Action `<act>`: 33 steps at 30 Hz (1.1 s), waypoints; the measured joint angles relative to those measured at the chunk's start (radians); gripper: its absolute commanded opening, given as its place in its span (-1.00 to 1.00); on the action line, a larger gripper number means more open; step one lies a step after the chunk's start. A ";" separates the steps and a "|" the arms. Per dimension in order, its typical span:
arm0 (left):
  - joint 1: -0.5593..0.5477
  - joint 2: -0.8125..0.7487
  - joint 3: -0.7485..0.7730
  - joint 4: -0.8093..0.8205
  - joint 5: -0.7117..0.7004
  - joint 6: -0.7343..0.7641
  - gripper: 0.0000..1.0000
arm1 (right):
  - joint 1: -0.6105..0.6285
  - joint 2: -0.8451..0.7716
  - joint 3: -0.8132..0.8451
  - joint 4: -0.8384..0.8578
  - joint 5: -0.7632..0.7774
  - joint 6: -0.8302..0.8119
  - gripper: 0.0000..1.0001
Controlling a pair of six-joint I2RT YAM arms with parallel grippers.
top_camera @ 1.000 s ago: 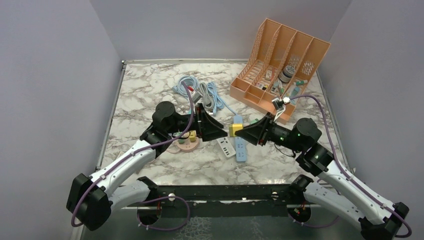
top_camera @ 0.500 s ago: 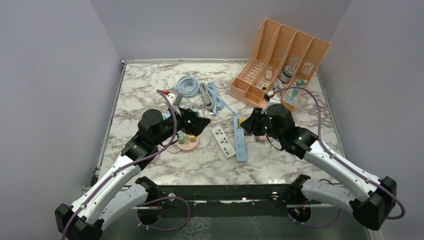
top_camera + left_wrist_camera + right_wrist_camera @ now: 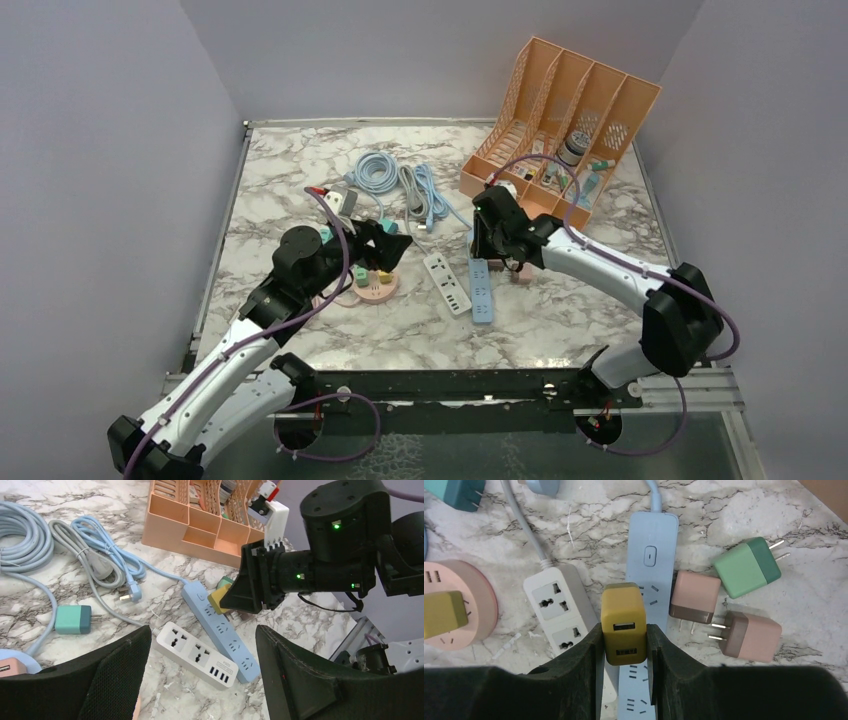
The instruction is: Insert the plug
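While the marble desk (image 3: 300, 180) carries one orange four-bay organizer (image 3: 560, 110) and two strips, a blue power strip (image 3: 651, 540) and a white power strip (image 3: 555, 600), the left pincer (image 3: 202, 630) hangs wide open and empty to their left. The right pincer (image 3: 624, 630) is clamped on a yellow plug (image 3: 623, 615), held over the blue power strip, beside three loose adapters: one green adapter (image 3: 748, 566) and two pink adapters (image 3: 694, 595).

Light-blue power strip (image 3: 651, 555): white power strip (image 3: 556, 605) alongside on one side; pink cube charger (image 3: 695, 596) and green cube charger (image 3: 748, 567) close on the other. Bare marble tabletop (image 3: 400, 335): passable along the near edge.
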 measured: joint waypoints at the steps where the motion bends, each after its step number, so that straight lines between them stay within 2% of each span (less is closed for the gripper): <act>1: 0.000 0.002 0.000 0.000 0.000 -0.001 0.56 | 0.000 0.023 0.019 -0.010 0.005 -0.002 -0.98; 9: 0.000 -0.005 -0.018 0.001 -0.004 -0.019 0.57 | 0.000 0.136 0.101 -0.081 0.018 -0.014 -0.98; 17: 0.000 -0.001 -0.026 0.005 -0.006 -0.034 0.57 | 0.000 0.152 0.111 -0.143 0.056 -0.006 -0.98; 33: 0.000 0.007 -0.029 0.004 -0.006 -0.038 0.57 | 0.000 0.208 0.171 -0.153 0.034 -0.017 -0.98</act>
